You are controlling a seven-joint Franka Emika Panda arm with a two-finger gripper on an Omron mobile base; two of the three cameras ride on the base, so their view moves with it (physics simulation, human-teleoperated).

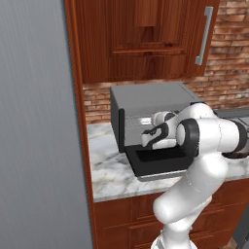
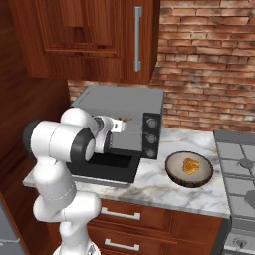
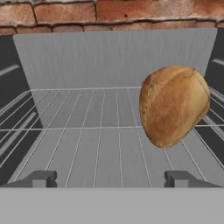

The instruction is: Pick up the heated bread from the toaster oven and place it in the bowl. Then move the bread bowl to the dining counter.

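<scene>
Brick wall (image 2: 209,60) at the back, red-brown cabinets (image 2: 79,35) overhead, veined marble counter (image 2: 164,191) below. Toaster oven (image 2: 119,102) sitting on that counter, black door (image 2: 107,167) dropped flat. Reaching straight into the mouth of it, with the end effector (image 3: 111,179) spread wide and pinching nothing. Ahead on the wire rack (image 3: 87,131), the heated bread (image 3: 175,105): a browned, rounded roll, off toward the right-hand finger rather than centred between the two, and apart from both tips.

Over on the counter, just to the right of the oven, the bowl (image 2: 185,180), upright, with a small golden-orange lump (image 2: 191,166) lying inside; hard to tell what that lump is.

Early going, by the look of it: oven open, approach nearly lined up, no grasp made. Left to do: centring on the roll, closing on it, lifting it out, dropping it in the bowl, then carrying the bowl to the dining counter.
</scene>
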